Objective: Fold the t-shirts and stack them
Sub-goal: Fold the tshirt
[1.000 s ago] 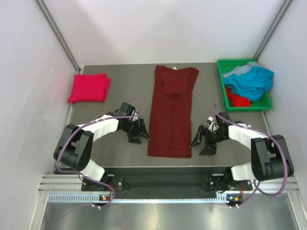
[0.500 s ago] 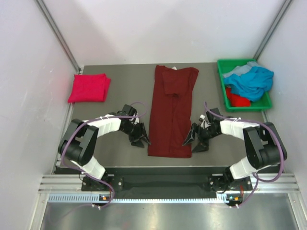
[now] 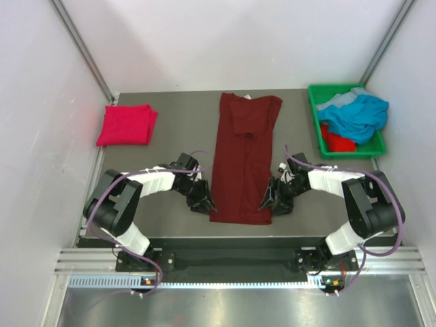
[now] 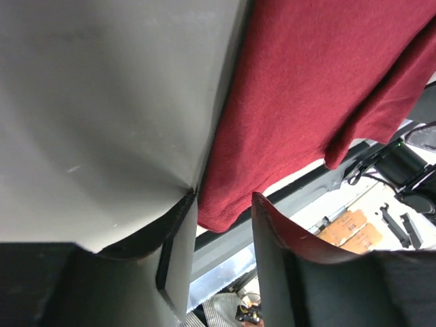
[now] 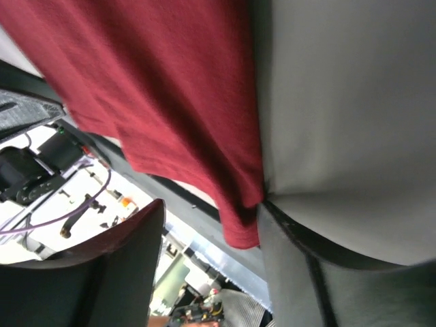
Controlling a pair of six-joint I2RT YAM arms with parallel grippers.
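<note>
Flanking the near hem of the dark maroon t-shirt, the left hand and right hand are seen with fingers apart, a hem corner between each pair, nothing clamped. The shirt is laid as a long folded strip mid-worktop. The green bin, far right, is filled with a teal-blue t-shirt over red cloth. A folded crimson t-shirt is placed far left, well apart, with bare worktop seen on both sides of the strip.

light: bright, diffuse | shadows: faint | top view: sharp | wrist views: left gripper close, blurred
</note>
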